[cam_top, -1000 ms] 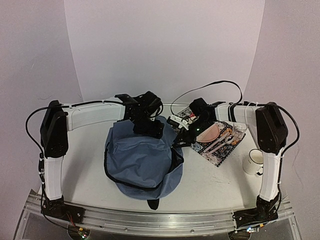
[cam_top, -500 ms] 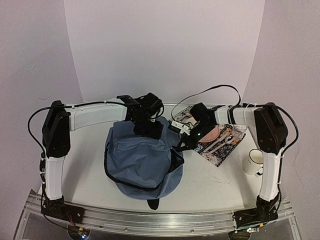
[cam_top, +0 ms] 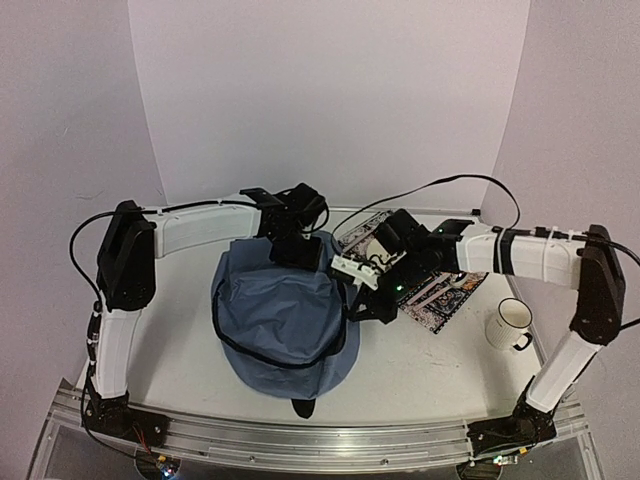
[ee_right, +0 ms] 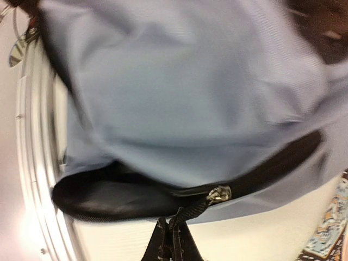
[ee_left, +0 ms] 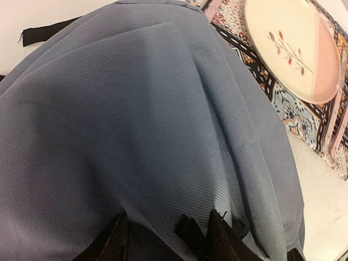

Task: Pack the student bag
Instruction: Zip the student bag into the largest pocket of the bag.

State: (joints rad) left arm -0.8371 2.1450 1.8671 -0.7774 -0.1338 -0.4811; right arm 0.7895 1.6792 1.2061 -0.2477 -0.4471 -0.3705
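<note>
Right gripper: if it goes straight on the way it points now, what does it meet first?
The student bag: its black zipper edge lies right ahead of the right gripper, which seems shut on the zipper pull. The wrist view is blurred, so the gap is unclear.

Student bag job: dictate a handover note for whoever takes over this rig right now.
Left gripper: fingers pinch the far top of the soft grey-blue fabric backpack.
Right gripper: fingers shut on the black zipper pull cord at the backpack's right side.
Done: zipper partly open, dark gap showing.
Left to do: finish opening, then pack.
Round pink plate on the patterned mat right of the backpack; white ceramic mug further right.
Contents not visible.
</note>
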